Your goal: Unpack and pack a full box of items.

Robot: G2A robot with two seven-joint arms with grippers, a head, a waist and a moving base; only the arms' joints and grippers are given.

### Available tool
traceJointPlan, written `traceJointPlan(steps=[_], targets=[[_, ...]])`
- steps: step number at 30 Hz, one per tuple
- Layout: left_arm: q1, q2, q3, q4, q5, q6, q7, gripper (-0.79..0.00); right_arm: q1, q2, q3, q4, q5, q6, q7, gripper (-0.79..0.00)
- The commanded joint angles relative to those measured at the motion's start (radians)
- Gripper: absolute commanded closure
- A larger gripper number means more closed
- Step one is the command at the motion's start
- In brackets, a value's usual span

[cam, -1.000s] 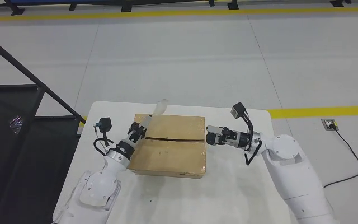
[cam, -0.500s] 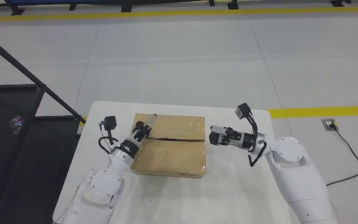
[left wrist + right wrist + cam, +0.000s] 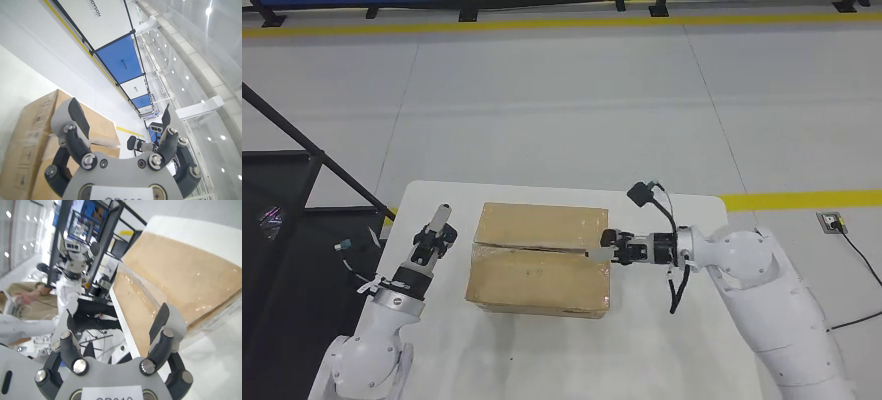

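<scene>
A shut brown cardboard box [image 3: 540, 258] lies in the middle of the white table [image 3: 672, 340], with a seam across its top. In the right wrist view clear tape glints along the box [image 3: 170, 275]. My left gripper [image 3: 440, 220] is off the box's left end, apart from it, tilted upward. Its fingers stand open with nothing between them [image 3: 122, 117], and the box [image 3: 28, 144] is beside it. My right gripper [image 3: 598, 253] is at the box's right edge near the seam, open [image 3: 115, 321], one fingertip [image 3: 162, 317] close against the box's edge.
A black metal frame with dark netting [image 3: 282, 215] stands off the table's left side. White tabletop lies in front of the box and to its right. A yellow line [image 3: 802, 200] runs on the floor beyond.
My left gripper has drawn back off the box's top to its left side. My right gripper has moved in to the box's right edge. The pale strip above the far left corner is gone.
</scene>
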Motion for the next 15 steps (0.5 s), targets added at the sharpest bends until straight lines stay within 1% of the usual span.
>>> traceJointPlan(steps=[1, 4, 10, 15], targets=[[0.029, 0.001, -0.019, 0.007, -0.003, -0.005, -0.006, -0.785, -0.005, 0.001, -0.017, -0.005, -0.042, 0.013, 0.005, -0.785], [0.048, 0.002, -0.032, 0.018, -0.008, -0.005, -0.013, -0.785, -0.016, 0.002, -0.031, -0.011, -0.091, 0.068, -0.039, -0.785], [0.044, 0.0, -0.02, 0.032, -0.011, -0.003, -0.008, -0.785, -0.005, -0.005, -0.044, 0.033, 0.003, 0.174, -0.059, -0.785], [0.04, -0.002, -0.012, 0.042, -0.005, -0.006, 0.0, -0.785, 0.023, -0.016, -0.076, 0.084, 0.079, 0.197, -0.056, -0.785]])
